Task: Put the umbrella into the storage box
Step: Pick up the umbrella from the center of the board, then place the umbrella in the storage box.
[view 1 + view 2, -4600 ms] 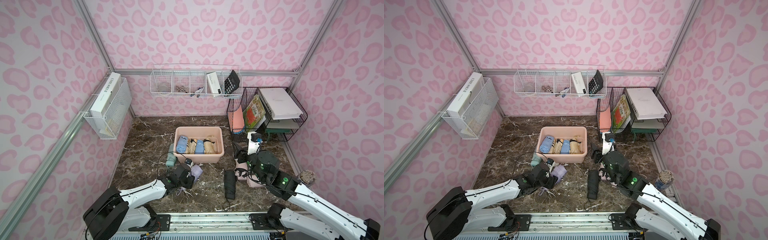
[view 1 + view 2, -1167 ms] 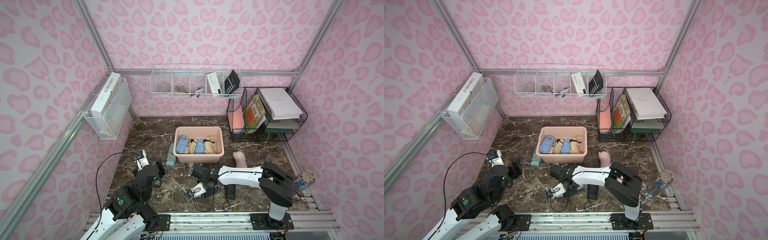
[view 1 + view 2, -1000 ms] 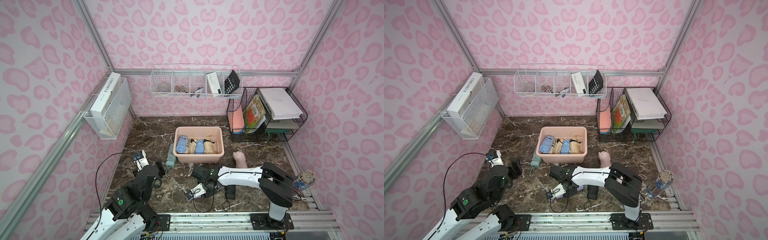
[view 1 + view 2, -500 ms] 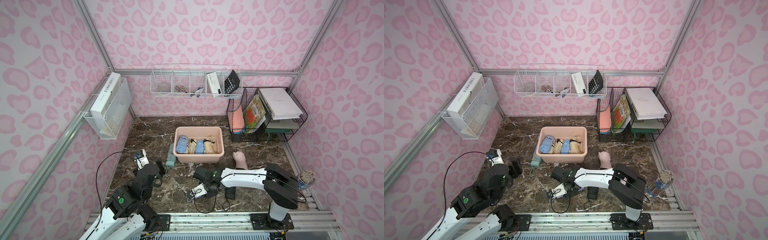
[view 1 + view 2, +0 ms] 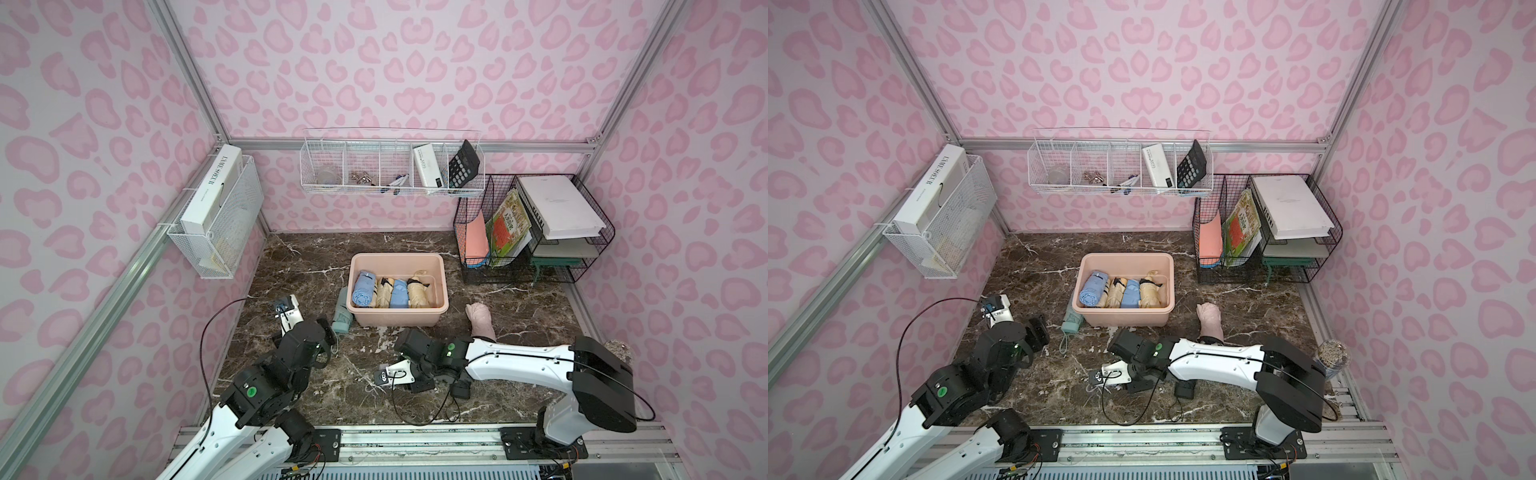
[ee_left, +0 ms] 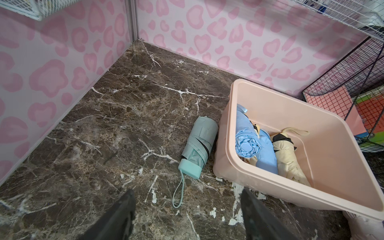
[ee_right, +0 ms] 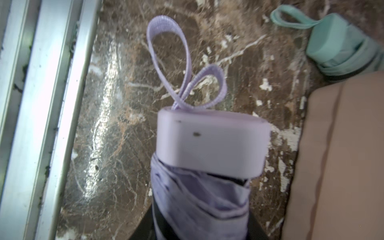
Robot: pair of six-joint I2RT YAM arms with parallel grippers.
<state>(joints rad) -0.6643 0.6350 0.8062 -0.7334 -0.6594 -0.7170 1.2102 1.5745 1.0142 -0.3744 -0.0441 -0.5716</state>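
In the right wrist view my right gripper [image 7: 200, 220] is shut on a folded lilac umbrella [image 7: 209, 143], whose handle cap and strap loop stick out past the black fingers. In both top views the right arm [image 5: 515, 363] lies low over the floor in front of the peach-pink storage box [image 5: 399, 319] and hides that umbrella. The box [image 6: 270, 187] holds several folded umbrellas, blue and cream. A teal umbrella [image 6: 197, 145] lies on the floor against the box's left side. My left gripper [image 6: 187, 192] stands open and empty high above the floor.
A pink folded umbrella [image 5: 480, 320] lies right of the box, and a black one [image 5: 459, 390] shows partly under the right arm. A black wire file rack [image 5: 536, 232] stands at the back right. White wire baskets [image 5: 390, 166] hang on the walls. An aluminium rail [image 7: 41, 104] edges the floor's front.
Since the oldest frames the left arm has drawn back to the left and the right arm has reached over to the lilac umbrella. Over the last second the right wrist shifted only slightly.
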